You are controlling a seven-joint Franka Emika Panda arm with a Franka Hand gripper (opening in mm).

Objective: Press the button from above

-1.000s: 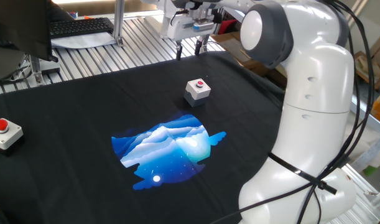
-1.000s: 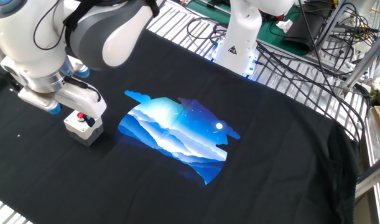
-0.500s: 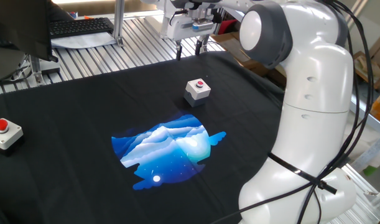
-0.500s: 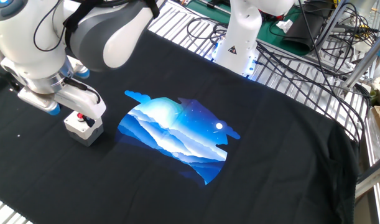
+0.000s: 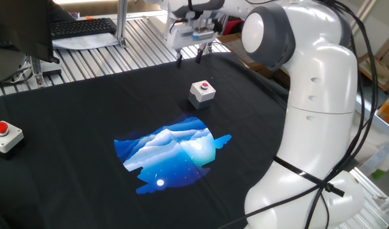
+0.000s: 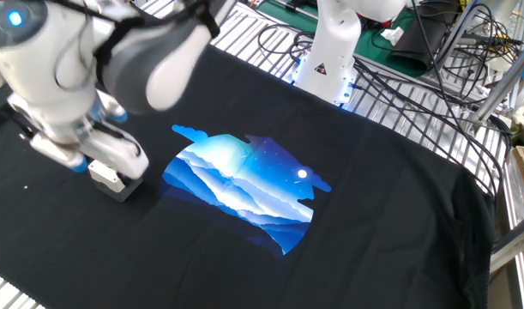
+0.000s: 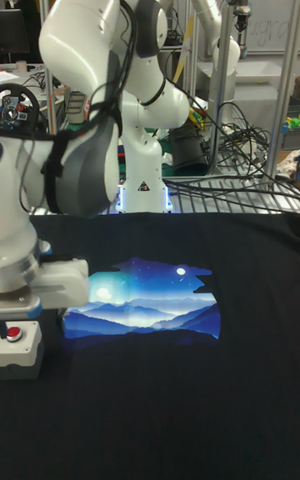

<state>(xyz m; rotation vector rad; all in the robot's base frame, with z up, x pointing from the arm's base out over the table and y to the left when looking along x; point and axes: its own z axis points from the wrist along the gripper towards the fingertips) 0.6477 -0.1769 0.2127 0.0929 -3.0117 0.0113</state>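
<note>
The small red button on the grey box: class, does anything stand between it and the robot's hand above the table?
Nothing visible does. In one fixed view the hand hangs in the air beyond the button, with only bare black cloth around the box. The blue mountain print lies flat, nearer the camera.

Button [image 5: 205,84]: small, round, red, set in the top face of a cube-like light-grey box [image 5: 202,93] with a dark base. Box stands upright on the black cloth [image 5: 86,114], just beyond the blue printed patch [image 5: 172,152]. Button top faces up and is uncovered in one fixed view; nothing touches it.
</note>
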